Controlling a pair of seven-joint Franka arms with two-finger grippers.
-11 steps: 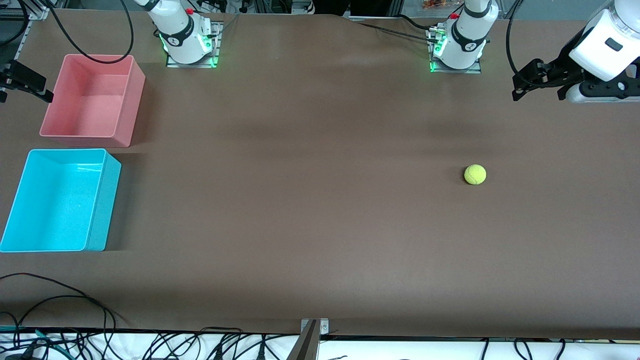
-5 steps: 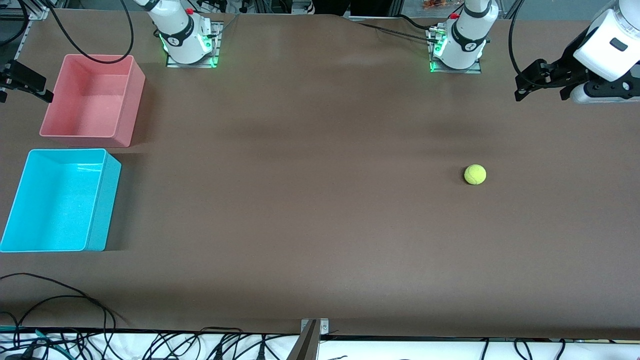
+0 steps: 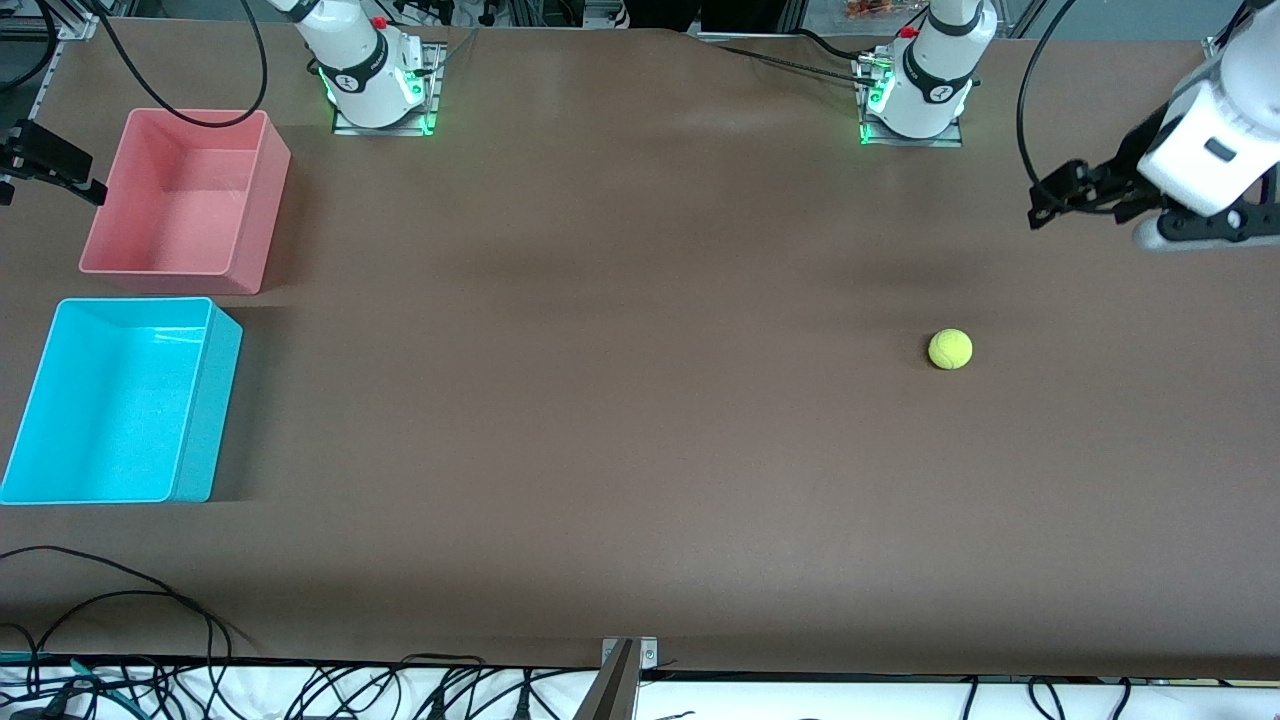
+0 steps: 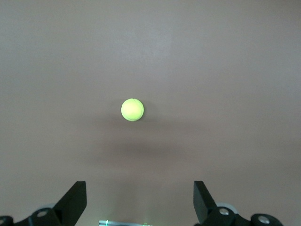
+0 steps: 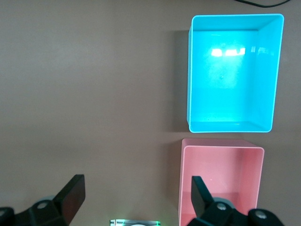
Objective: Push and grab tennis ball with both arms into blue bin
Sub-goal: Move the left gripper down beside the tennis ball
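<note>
The left tool [image 3: 1045, 195] hangs in the air over the counter [image 3: 640, 450] near the edge at the left arm's end, not far from the corner by that arm's base. Its two fingers [image 4: 75, 200] stand wide apart with nothing between them. In the left wrist view the ball [image 4: 132, 109] lies on bare brown surface out ahead of the spread fingers, well apart from them.

The ball [image 3: 950, 349] sits on the counter toward the left arm's end, nearer the front camera than the left tool and roughly midway between the edge along the bases and the edge by the camera. Nothing touches it.

The right tool [image 5: 134, 200] waits up over the counter near the edge at the right arm's end; only a dark part of it shows at the margin of the front view. Its fingers [image 5: 70, 195] are likewise spread wide and hold nothing.

Below it, near that same edge, stand two tubs side by side with a narrow gap between them. The blue bin [image 3: 205, 400] is the one nearer the front camera; the pink tub [image 3: 255, 200] is the one nearer the bases. Both are open-topped with bare floors [image 5: 230, 80].

Loose black cables [image 3: 120, 590] trail along the edge by the camera, at the corner near the blue bin.
</note>
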